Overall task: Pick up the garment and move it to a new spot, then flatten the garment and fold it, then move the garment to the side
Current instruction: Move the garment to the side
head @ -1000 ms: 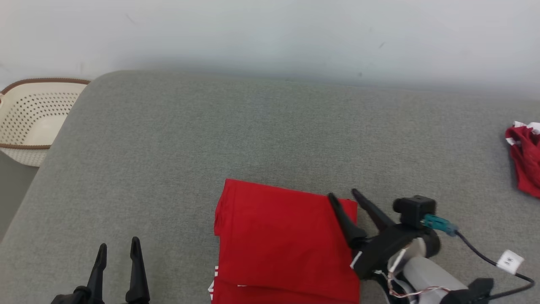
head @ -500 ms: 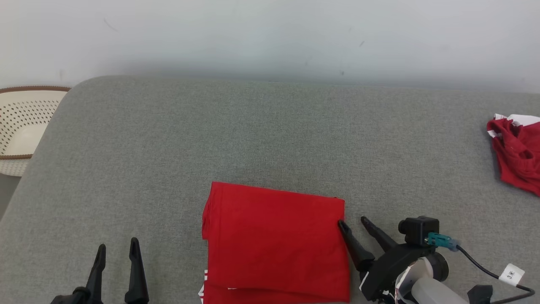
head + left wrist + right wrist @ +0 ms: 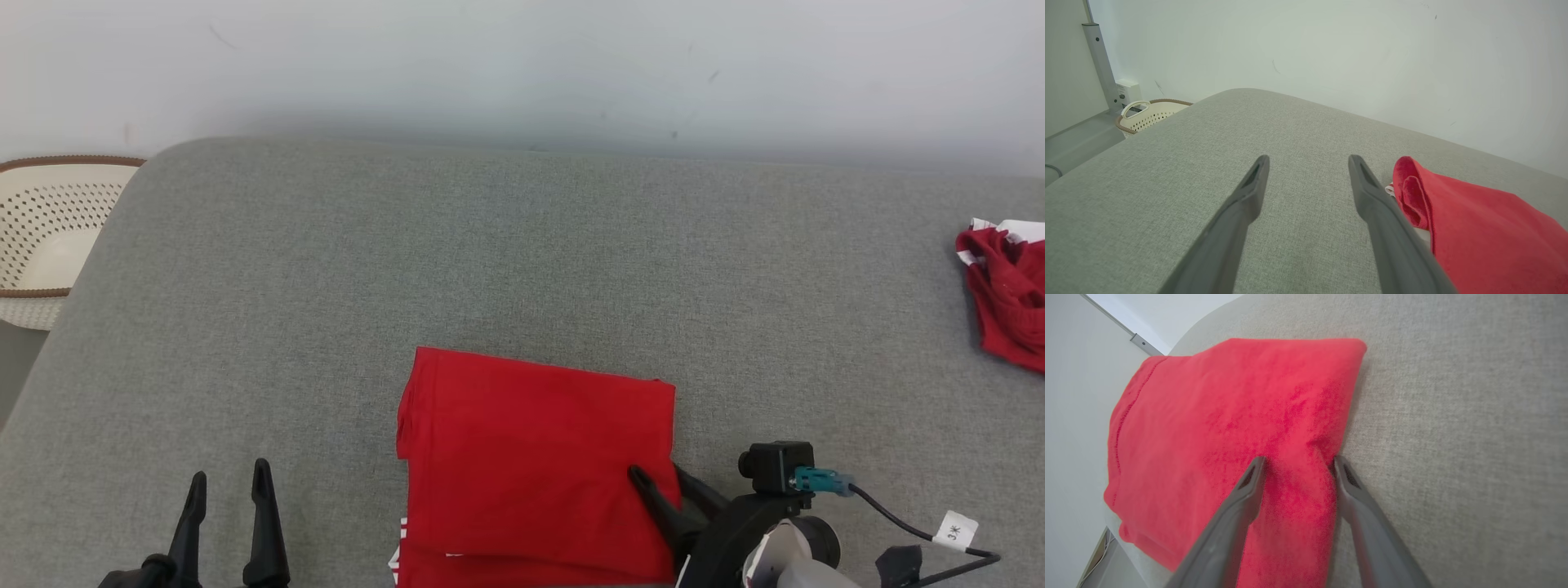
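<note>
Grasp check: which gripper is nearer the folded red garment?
Right. Right gripper straddles the right edge of the folded red garment; the left gripper sits apart, off its left side.

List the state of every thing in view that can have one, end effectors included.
folded red garment: folded into a flat rectangle, lying on the grey surface.
crumpled red garment: bunched up, lying far right on the grey surface.
basket: upright, beyond the surface's left end.
left end effector: open, holding nothing, apart from the folded red garment.
right end effector: open, one finger over the folded red garment, the other at its right edge.
</note>
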{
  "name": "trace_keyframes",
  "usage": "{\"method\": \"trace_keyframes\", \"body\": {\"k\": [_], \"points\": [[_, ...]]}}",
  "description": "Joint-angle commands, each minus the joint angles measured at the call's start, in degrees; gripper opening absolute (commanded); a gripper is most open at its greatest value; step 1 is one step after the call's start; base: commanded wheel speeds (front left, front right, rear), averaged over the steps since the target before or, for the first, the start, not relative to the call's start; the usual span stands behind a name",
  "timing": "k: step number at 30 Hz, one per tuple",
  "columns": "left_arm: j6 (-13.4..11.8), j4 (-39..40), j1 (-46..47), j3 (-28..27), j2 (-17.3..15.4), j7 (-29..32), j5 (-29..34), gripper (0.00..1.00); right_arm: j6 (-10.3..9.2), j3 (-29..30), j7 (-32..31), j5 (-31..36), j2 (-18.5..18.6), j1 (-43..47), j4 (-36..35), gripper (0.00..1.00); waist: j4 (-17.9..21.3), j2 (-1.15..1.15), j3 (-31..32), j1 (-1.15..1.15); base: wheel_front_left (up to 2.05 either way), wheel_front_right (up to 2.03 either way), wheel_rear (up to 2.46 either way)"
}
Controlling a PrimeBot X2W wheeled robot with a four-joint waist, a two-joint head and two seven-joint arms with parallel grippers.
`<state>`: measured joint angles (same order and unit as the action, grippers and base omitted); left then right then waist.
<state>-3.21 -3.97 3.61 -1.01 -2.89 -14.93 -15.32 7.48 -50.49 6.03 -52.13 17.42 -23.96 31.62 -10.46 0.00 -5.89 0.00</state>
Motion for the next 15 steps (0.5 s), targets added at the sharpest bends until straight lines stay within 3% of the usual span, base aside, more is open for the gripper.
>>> {"method": "trace_keyframes", "body": {"k": [1,2,7,15], "points": [[-0.24,-0.05,-0.27,-0.12,-0.03,-0.23,-0.33,1.00,0.02,-0.42,0.16,-0.94,-0.53,0.44,-0.23,0.22,0.08,0.00,-0.05,0.00,0.00,0.00,0.00],[-0.29,-0.04,-0.24,-0.11,-0.04,-0.23,-0.38,1.00,0.02,-0.63,0.30,-0.97,-0.55,0.19,0.01,0.00,0.11,0.00,-0.09,0.00,0.00,0.00,0.00],[-0.26,-0.20,0.20,0.09,-0.04,-0.23,-0.61,1.00,0.02,-1.46,2.21,-0.68,-0.75,-2.46,1.97,0.00,0.34,0.00,-0.31,0.00,0.00,0.00,0.00],[-0.73,0.17,-0.86,-0.39,-0.03,-0.23,-0.34,1.00,0.01,-0.51,4.84,0.72,2.63,-7.63,4.19,0.00,1.73,0.00,0.36,0.00,0.00,0.00,0.00]]}}
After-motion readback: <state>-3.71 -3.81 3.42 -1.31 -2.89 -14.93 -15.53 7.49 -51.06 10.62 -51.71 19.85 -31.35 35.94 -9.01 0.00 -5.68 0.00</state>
